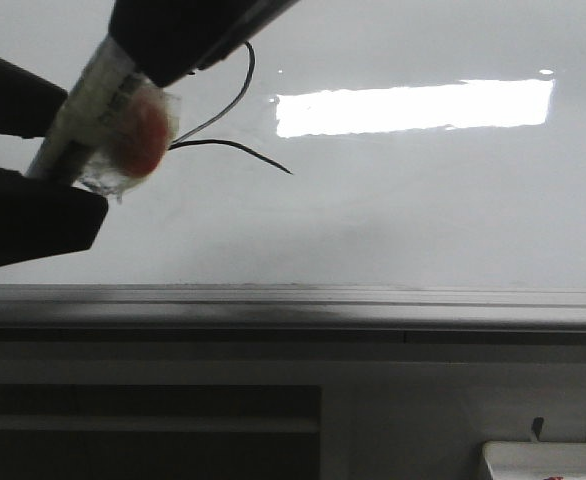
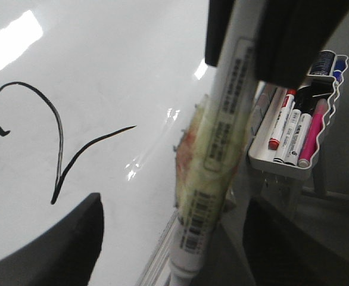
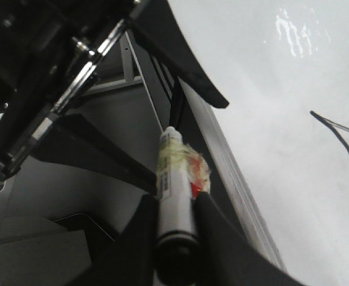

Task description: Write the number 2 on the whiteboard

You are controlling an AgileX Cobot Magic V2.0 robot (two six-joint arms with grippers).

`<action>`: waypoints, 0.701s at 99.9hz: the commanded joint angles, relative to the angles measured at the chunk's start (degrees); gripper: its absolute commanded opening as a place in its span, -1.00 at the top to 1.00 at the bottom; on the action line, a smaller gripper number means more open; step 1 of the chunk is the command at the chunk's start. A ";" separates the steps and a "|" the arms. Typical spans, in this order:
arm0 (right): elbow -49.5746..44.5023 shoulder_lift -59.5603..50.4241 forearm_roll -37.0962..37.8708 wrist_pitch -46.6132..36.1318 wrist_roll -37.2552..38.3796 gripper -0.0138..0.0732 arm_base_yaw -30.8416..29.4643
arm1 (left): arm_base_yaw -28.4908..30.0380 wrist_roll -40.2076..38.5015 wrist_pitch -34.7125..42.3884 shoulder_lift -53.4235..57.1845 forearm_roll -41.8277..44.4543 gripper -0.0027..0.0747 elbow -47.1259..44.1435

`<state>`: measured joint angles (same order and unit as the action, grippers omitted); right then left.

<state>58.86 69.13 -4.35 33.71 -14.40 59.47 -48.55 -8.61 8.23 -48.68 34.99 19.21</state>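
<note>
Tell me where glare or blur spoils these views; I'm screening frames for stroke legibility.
Front view: a bright rectangular glare sits on the whiteboard, clear of the number 2, which the blurred, close marker partly hides. Left wrist view: the digit reads sharply; the marker is soft. Right wrist view: only a stroke shows, slightly blurred.

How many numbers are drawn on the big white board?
1. The number 2 is on the whiteboard, just beside the held marker. Nothing else looks drawn.
</note>
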 commanded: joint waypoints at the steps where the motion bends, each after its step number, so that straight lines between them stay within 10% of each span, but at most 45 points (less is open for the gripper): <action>1: 2.01 -0.95 0.21 -2.94 -0.72 0.80 0.29 | -0.21 -0.64 4.45 -0.76 -0.42 -0.19 2.01; 24: 2.01 -0.95 0.12 -2.94 -0.72 0.80 0.29 | -0.32 -0.53 4.86 -1.21 -0.42 0.99 2.01; 51: 2.01 -0.95 -0.39 -2.91 -0.72 0.72 0.29 | -0.32 -0.55 4.86 -1.21 -0.29 0.98 2.01; 70: 3.39 -0.95 2.11 -6.48 -0.56 -0.67 0.29 | -0.32 -0.65 4.59 -1.21 -1.71 0.98 2.01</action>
<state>59.29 69.13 -4.13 32.42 -14.53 59.82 -48.63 -8.05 9.46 -50.05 36.11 19.29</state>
